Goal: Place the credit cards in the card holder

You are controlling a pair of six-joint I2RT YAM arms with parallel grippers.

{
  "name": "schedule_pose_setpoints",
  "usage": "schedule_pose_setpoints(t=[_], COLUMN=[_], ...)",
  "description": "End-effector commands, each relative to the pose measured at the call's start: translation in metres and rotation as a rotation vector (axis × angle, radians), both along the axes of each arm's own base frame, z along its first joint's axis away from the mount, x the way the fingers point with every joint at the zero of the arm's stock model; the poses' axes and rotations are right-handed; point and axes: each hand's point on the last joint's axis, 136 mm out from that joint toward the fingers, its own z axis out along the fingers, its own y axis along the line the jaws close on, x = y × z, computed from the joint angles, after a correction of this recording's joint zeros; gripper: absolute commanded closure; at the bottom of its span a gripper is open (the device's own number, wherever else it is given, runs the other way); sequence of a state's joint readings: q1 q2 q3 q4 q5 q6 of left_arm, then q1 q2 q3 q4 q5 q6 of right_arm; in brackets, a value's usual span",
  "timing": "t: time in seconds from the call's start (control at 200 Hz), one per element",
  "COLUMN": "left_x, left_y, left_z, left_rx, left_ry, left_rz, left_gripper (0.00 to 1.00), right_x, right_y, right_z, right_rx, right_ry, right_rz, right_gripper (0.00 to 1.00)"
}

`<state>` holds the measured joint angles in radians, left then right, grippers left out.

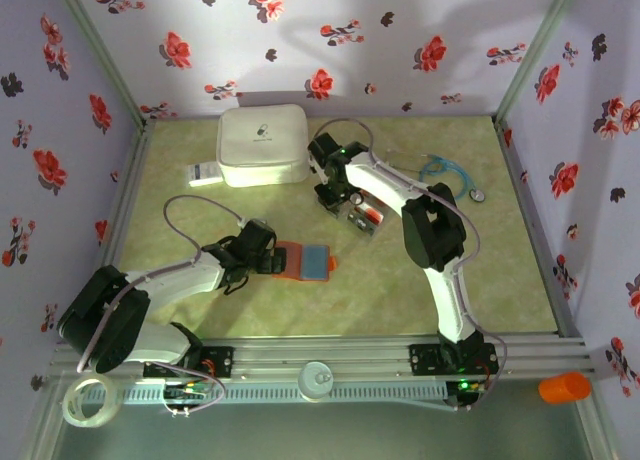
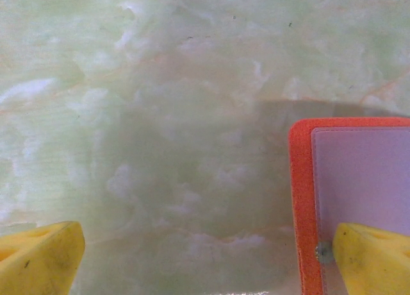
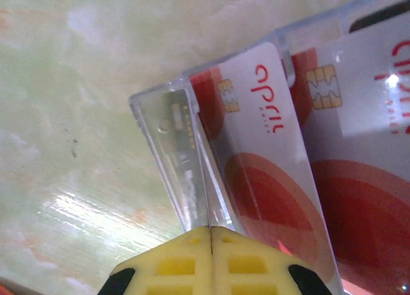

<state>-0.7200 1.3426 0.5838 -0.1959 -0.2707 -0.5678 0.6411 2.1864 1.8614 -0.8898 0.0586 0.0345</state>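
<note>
The card holder lies open on the table, orange-red with a bluish-grey inside. My left gripper is at its left edge, open wide; one yellow finger rests over the holder's inner face, the other over bare table. The credit cards, white with red-orange shapes, lean in a clear plastic box. My right gripper is shut, its tips against the box's thin clear wall. Whether that edge is clamped I cannot tell.
A big white rounded case stands at the back, a white label to its left. A teal stethoscope lies at the back right. An orange cylinder and a tape roll sit beyond the near rail.
</note>
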Motion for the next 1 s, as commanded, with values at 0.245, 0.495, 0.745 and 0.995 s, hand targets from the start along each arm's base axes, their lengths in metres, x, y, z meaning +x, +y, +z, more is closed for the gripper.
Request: schedule_pose_setpoints(t=[0.245, 0.495, 0.745, 0.995], left_x=[-0.004, -0.005, -0.008, -0.009], left_y=[0.007, 0.008, 0.010, 0.011], left_z=[0.000, 0.002, -0.001, 0.001], left_rx=[0.027, 0.027, 0.031, 0.022], left_ry=[-0.011, -0.011, -0.003, -0.002], left_rz=[-0.002, -0.002, 0.001, 0.012], left_gripper=[0.00, 0.00, 0.00, 0.00], right_x=[-0.010, -0.027, -0.068, -0.122], right_y=[0.007, 0.023, 0.045, 0.061], right_z=[0.032, 0.081, 0.089, 0.066], right_rx=[0.065, 0.239, 0.463, 0.478], right_ry=[0.033, 0.020, 0.058, 0.098], right_rz=[0.041, 0.028, -0.034, -0.013], right_gripper=[1.00, 1.00, 1.00, 1.00])
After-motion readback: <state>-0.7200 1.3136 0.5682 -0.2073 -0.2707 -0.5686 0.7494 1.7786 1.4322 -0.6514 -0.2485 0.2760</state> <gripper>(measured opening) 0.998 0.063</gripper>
